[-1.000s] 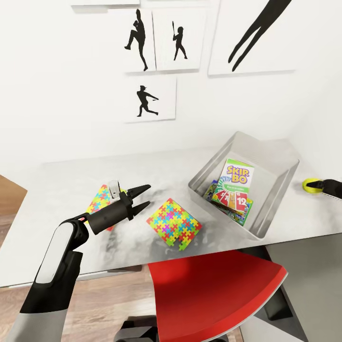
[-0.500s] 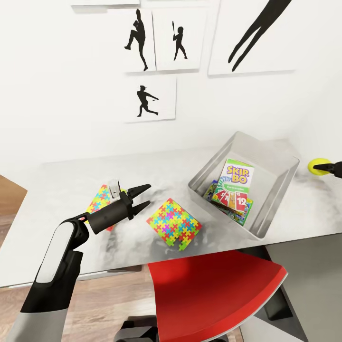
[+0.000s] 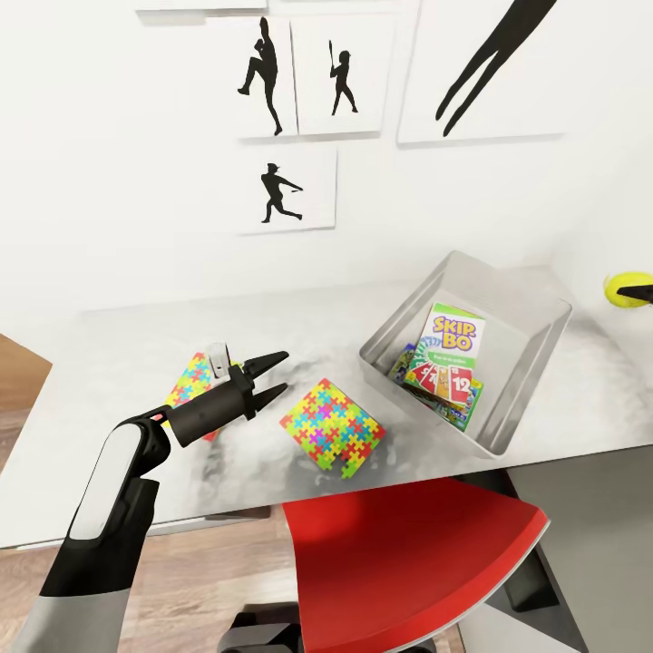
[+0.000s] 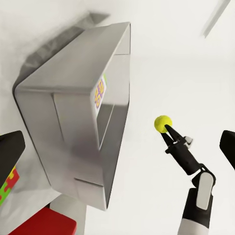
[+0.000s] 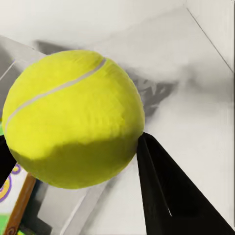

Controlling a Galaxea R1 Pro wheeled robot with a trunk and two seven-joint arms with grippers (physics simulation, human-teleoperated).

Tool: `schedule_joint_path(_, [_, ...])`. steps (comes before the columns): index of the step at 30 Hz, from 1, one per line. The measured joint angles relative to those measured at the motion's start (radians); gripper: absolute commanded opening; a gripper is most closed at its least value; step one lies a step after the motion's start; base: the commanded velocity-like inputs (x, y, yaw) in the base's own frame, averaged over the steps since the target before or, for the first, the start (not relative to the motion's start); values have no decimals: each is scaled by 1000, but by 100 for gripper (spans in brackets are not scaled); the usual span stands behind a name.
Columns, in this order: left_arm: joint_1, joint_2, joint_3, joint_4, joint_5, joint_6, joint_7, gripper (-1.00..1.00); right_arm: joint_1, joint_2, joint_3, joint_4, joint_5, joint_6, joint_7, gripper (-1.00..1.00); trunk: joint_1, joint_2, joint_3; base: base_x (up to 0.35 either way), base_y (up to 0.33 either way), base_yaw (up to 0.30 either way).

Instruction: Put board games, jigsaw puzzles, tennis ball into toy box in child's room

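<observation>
right wrist view puts the ball (image 5: pixel 73 117) right up against the lens, clamped between the dark fingers (image 5: pixel 171 191) of the right pincer (image 5: pixel 73 161), with the bench (image 5: pixel 196 112) and part of the box below it. it looks light, fuzzy and a little springy, so a hold across its widest part should grip well; being round, it could squirt out if pinched off-centre, and will likely bounce if dropped from high. head view, near to far: the left pincer (image 3: pixel 269 376) hangs with its fingers spread and holding nothing, above the bench between two puzzles, one (image 3: pixel 332 428) near the front edge, the other (image 3: pixel 190 383) partly under the arm. both are thin and flat, so probably best taken by an edge. further right the box (image 3: pixel 535 349) holds the skip-bo game (image 3: pixel 449 349) over another game (image 3: pixel 470 408). the ball (image 3: pixel 622 289) is in the air just beyond the box's right rim.
</observation>
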Motion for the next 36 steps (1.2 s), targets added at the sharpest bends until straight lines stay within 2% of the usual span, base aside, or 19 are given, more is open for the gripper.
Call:
schedule_joint_path(6, [0, -1, 0, 0, 0, 0, -1, 100, -2, 15, -6, -76, -2, 0, -1, -100, 0, 0, 0, 0, 0, 0])
schedule_joint_path(8, [0, -2, 0, 0, 0, 0, -1, 100, -4, 30, -3, -96, -1, 0, -3, -100, 0, 0, 0, 0, 0, 0])
schedule_joint_path(11, [0, -2, 0, 0, -1, 0, -1, 100, -12, 71, 8, -124, 3, 0, -22, -100, 0, 0, 0, 0, 0, 0])
schedule_joint_path(12, [0, -2, 0, 0, 0, 0, -1, 100, -12, 71, 8, -124, 6, 0, -23, -100, 0, 0, 0, 0, 0, 0])
schedule_joint_path(13, [0, -2, 0, 0, -1, 0, -1, 100, -14, 86, 12, -133, 4, 0, -38, -100, 0, 0, 0, 0, 0, 0])
schedule_joint_path(14, [0, -2, 0, 0, 0, 0, -1, 100, -22, 112, 21, -153, 4, 0, -86, -100, 0, 0, 0, 0, 0, 0])
schedule_joint_path(18, [0, -2, 0, 0, 0, 0, -1, 100, -36, 165, 52, -189, 8, 0, -207, -100, 0, 0, 0, 0, 0, 0])
schedule_joint_path(19, [0, -2, 0, 0, 0, 0, -1, 100, -37, 165, 53, -189, 10, 0, -208, -100, 0, 0, 0, 0, 0, 0])
schedule_joint_path(20, [0, -2, 0, 0, 0, 0, -1, 100, -41, 179, 65, -197, 10, 0, -232, -100, 0, 0, 0, 0, 0, 0])
schedule_joint_path(21, [0, -2, 0, 0, 0, 0, -1, 100, -46, 192, 78, -204, 12, 0, -254, -100, 0, 0, 0, 0, 0, 0])
schedule_joint_path(22, [0, -2, 0, 0, 0, 0, -1, 100, -63, 234, 130, -223, 8, 0, -306, -100, 0, 0, 0, 0, 0, 0])
schedule_joint_path(23, [0, -2, 0, 0, 0, 0, -1, 100, -67, 245, 149, -226, 19, 0, -315, -100, 0, 0, 0, 0, 0, 0])
schedule_joint_path(24, [0, -2, 0, 0, 0, 0, -1, 100, -67, 245, 150, -226, 22, 0, -316, -100, 0, 0, 0, 0, 0, 0])
schedule_joint_path(28, [0, -2, 0, 0, 0, 0, -1, 100, -75, 281, 193, -232, 23, 1, -344, -100, 0, 0, 0, 0, 0, 0])
schedule_joint_path(29, [0, -2, 0, 0, 0, 0, -1, 100, -75, 281, 193, -232, 26, 1, -344, -100, 0, 0, 0, 0, 0, 0])
schedule_joint_path(34, [-1, -2, 0, 0, 0, 1, -1, 100, -78, 329, 229, -236, 29, 2, -419, -100, 0, 0, 0, 0, 0, 0])
schedule_joint_path(36, [-1, -2, 0, 0, 0, 1, -1, 100, -78, 337, 239, -236, 29, 2, -435, -100, 0, 0, 0, 0, 0, 0])
